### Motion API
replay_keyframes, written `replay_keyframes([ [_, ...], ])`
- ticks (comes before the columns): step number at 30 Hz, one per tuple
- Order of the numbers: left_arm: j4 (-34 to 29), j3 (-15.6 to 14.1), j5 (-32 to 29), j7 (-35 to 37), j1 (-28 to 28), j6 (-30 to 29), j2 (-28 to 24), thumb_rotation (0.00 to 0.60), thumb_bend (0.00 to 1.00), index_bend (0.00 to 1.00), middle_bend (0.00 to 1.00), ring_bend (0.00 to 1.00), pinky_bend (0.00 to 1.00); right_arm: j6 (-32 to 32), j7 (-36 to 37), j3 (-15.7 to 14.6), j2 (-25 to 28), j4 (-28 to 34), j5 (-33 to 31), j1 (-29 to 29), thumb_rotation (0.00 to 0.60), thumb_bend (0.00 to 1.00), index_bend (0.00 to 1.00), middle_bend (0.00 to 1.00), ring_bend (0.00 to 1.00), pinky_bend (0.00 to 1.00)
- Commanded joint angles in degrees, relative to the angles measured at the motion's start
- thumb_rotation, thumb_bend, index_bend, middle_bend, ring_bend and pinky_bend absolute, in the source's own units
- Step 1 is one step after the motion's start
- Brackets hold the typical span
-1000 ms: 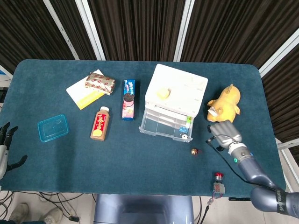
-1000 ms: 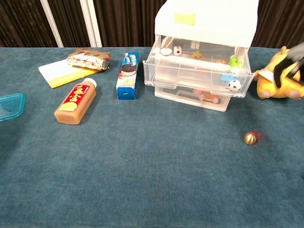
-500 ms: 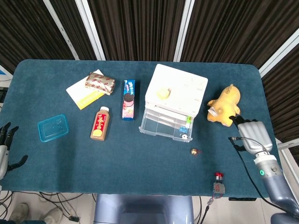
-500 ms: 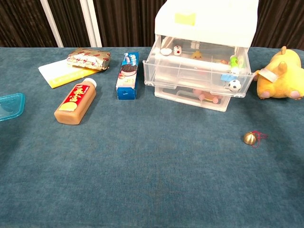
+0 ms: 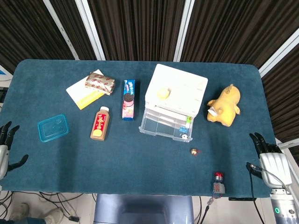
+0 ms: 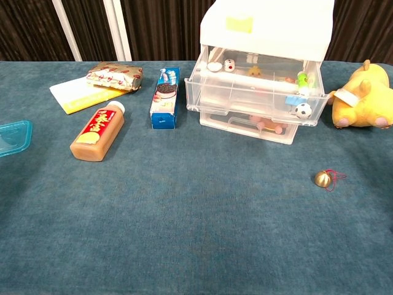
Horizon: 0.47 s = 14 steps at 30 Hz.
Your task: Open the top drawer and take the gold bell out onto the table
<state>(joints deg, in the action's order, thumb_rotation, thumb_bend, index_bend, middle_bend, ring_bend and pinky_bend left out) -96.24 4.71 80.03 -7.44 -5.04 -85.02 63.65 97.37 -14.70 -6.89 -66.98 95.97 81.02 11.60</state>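
The gold bell (image 5: 194, 151) (image 6: 322, 178) with its red cord lies on the blue table in front of the clear drawer unit (image 5: 174, 102) (image 6: 261, 67). The unit's top drawer (image 5: 166, 126) (image 6: 255, 95) is pulled out, with small toys inside. My right hand (image 5: 269, 161) hangs open at the table's right edge, well away from the bell, holding nothing. My left hand (image 5: 5, 149) is open at the table's left edge, fingers apart. The chest view shows neither hand.
A yellow plush toy (image 5: 224, 106) (image 6: 363, 95) sits right of the drawers. To their left lie a cookie box (image 5: 128, 99), a brown bottle (image 5: 100, 123), a snack pack on yellow paper (image 5: 92, 86) and a blue container (image 5: 53, 127). A red-capped device (image 5: 218, 183) sits at the front edge.
My right hand has drawn back from beside the plush toy, moving right and toward the front, off the table's edge. It has left the chest view. The bell and drawer stay put.
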Motion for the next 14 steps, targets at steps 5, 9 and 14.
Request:
replay_keyframes([
  [5, -0.3, -0.3, 1.4, 0.0, 0.1, -0.7, -0.4, 0.6, 0.19, 0.1, 0.0, 0.0, 0.0, -0.7, 0.2, 0.1, -2.2, -3.3, 2.5, -2.4, 0.6, 0.11, 0.12, 0.11, 0.31, 0.31],
  [9, -0.5, -0.5, 2.0, 0.3, 0.2, -0.9, -0.7, 0.6, 0.19, 0.1, 0.0, 0.0, 0.0, -2.0, -0.9, 0.7, -2.1, -3.4, 2.2, -3.0, 0.6, 0.11, 0.11, 0.1, 0.3, 0.31],
  [14, -0.4, -0.6, 2.2, 0.5, 0.3, -1.0, -0.7, 0.6, 0.19, 0.1, 0.0, 0.0, 0.0, -2.2, -0.9, 2.2, -1.7, -3.3, 1.8, -4.0, 0.6, 0.11, 0.11, 0.1, 0.3, 0.31],
])
